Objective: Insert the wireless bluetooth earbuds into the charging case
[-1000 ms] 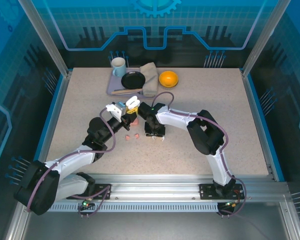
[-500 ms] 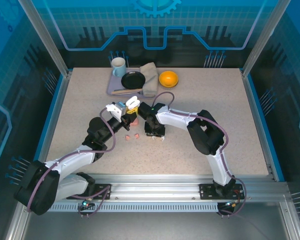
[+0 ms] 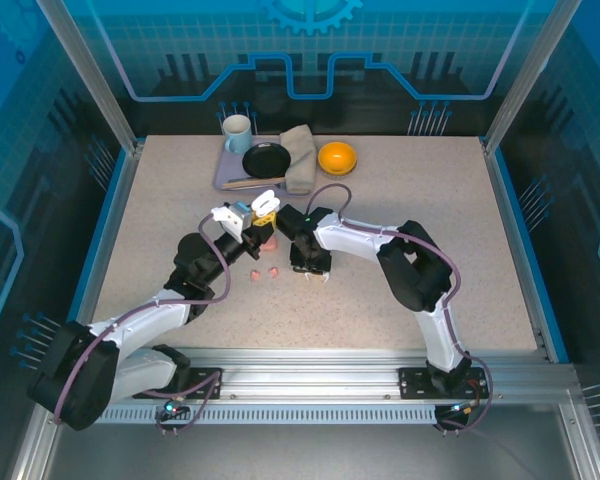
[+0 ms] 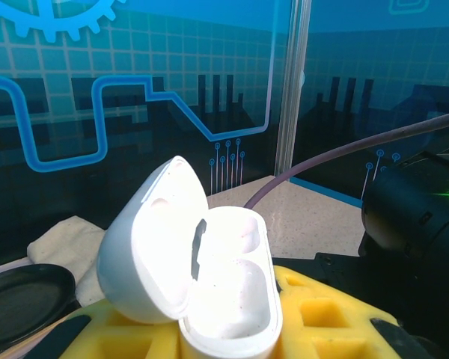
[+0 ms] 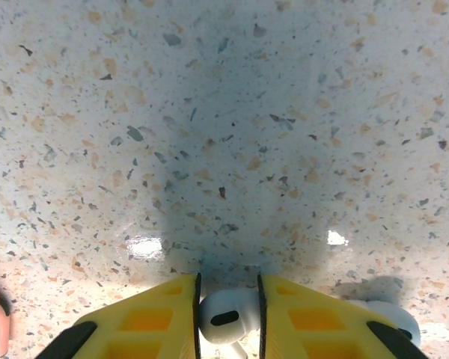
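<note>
A: What is being carried on the table (image 3: 430,230)?

B: At the back, a tray (image 3: 223,172) is being shared by a mug (image 3: 237,130), a dark dish and a cloth. An orange bowl (image 3: 337,157) is being shown just beside it.

A: How are the hands being held?

B: The left gripper (image 4: 232,333) is being held tight on the white case (image 4: 236,262), in front of the tray. The right gripper (image 5: 228,295) is being held narrow at the tabletop, with both pads touching a white earbud (image 5: 224,318).

A: And the containers?

B: The white case is being held with its lid swung open, and both wells are being shown empty. A pink case (image 3: 268,241) is being partly covered by the left gripper, so its contents cannot be told.

A: The other earbuds?

B: A second white earbud (image 5: 385,314) is being shown just beside the right gripper's finger. Two pink earbuds (image 3: 264,272) are being left on the table between the arms.
</note>
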Robot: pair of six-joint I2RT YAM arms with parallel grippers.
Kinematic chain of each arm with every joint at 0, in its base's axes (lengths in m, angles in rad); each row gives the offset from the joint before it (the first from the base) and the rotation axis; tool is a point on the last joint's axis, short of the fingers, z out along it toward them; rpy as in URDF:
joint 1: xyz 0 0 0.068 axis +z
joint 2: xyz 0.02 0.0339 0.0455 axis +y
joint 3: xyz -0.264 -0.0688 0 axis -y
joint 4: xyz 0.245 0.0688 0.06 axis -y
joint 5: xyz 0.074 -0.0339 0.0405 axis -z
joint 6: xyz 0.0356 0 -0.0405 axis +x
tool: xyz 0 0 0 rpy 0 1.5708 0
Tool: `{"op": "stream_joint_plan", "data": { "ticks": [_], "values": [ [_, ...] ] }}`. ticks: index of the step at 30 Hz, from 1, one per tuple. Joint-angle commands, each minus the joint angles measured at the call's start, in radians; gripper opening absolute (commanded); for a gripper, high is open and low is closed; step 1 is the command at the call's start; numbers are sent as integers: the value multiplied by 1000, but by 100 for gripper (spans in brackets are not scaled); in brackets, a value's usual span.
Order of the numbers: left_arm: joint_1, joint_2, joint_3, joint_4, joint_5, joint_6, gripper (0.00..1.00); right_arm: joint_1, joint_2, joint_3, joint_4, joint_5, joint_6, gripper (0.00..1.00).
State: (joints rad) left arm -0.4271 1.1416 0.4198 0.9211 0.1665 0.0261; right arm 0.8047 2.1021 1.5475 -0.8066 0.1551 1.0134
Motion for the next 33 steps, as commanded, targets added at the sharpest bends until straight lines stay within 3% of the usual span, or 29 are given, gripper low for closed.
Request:
{"op": "stream_joint_plan", "data": {
  "ticks": [1, 18, 33],
  "values": [
    [7, -9, 37, 13, 22, -6, 0, 2, -42, -22, -7, 24, 18, 23],
    [9, -27, 65, -32, 31, -8, 0, -96, -229, -120, 71, 41, 7, 23],
    [1, 27, 114, -90, 132, -12, 0, -206, -618, -215, 248, 96, -162, 25]
  ]
}}
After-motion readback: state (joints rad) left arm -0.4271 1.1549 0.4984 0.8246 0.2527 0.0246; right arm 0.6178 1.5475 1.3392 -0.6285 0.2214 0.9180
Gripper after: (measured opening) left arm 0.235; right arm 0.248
